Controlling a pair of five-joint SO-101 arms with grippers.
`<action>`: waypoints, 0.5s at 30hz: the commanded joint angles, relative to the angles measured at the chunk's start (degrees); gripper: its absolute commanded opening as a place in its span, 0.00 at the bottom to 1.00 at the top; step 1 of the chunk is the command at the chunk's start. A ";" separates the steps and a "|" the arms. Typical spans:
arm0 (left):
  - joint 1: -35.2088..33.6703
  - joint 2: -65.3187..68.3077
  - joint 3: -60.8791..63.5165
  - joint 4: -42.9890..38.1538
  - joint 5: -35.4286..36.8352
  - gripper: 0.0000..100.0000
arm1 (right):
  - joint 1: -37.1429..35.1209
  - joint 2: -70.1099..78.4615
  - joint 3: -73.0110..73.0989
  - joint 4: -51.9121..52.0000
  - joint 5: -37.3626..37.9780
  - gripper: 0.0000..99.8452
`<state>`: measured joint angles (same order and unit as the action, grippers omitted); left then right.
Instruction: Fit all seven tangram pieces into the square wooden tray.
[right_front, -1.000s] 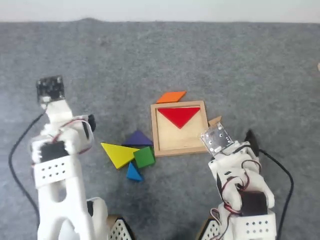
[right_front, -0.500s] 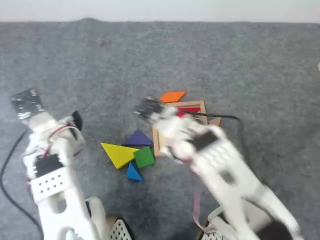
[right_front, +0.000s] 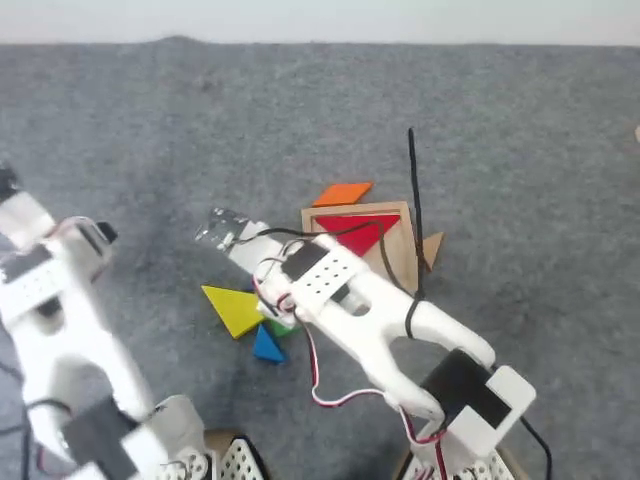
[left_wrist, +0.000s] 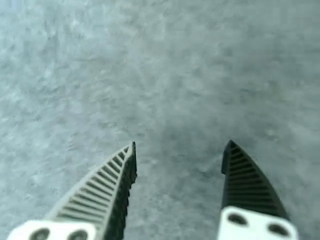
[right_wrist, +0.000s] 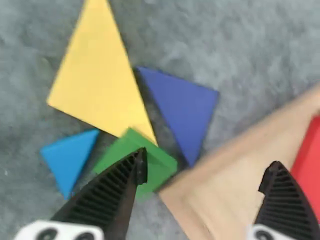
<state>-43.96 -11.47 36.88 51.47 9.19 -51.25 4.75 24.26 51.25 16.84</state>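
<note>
**Tangram fit: right tool poised over the loose cluster**

High view.
- Tray (right_front: 355, 208): mid-table, with the red triangle (right_front: 366, 232) lying at its far side.
- Orange piece (right_front: 343, 193): just beyond the far rim.
- Tan piece (right_front: 431, 247): just right of the tray.
- Yellow triangle (right_front: 232, 308), blue triangle (right_front: 266, 345) and green square (right_front: 287, 323): clustered left of the tray's near-left corner. The right arm (right_front: 360, 300) extends from the near right and partly covers them.
- Left arm (right_front: 45, 300): far left, well apart from every piece.

Left wrist view.
- Left tool (left_wrist: 181, 145): spread wide, holding nothing, over bare grey table (left_wrist: 150, 60).

Right wrist view.
- Right tool (right_wrist: 208, 160): spread wide, holding nothing. One finger is above the green square, the other above the tray.
- Indigo triangle (right_wrist: 180, 110): between the yellow triangle and the tray corner.
- The green square touches the yellow triangle's edge.

Handling note (judgement).
- The step in hand is probably picking up the green square.
- The tool should shift toward the cluster until both fingers clear the rim.
- The fingers should line up with two opposite flat sides, and the tool should come straight down.
- A gentle close should leave the neighbours undisturbed.
- The piece should be lifted above the rim before it is carried over.
</note>
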 joint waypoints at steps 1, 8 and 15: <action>-2.73 5.01 -8.22 3.87 -1.23 0.30 | -3.03 -0.48 -2.99 -2.15 1.41 0.36; -3.25 6.86 -10.42 4.04 -2.55 0.30 | -11.30 -0.31 -3.25 -2.42 1.05 0.36; -7.03 7.21 -10.77 3.96 -2.73 0.30 | -14.73 -0.13 -0.79 -6.64 1.14 0.36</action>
<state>-50.55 -3.91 28.26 55.16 7.52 -64.26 4.75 24.26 46.68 17.45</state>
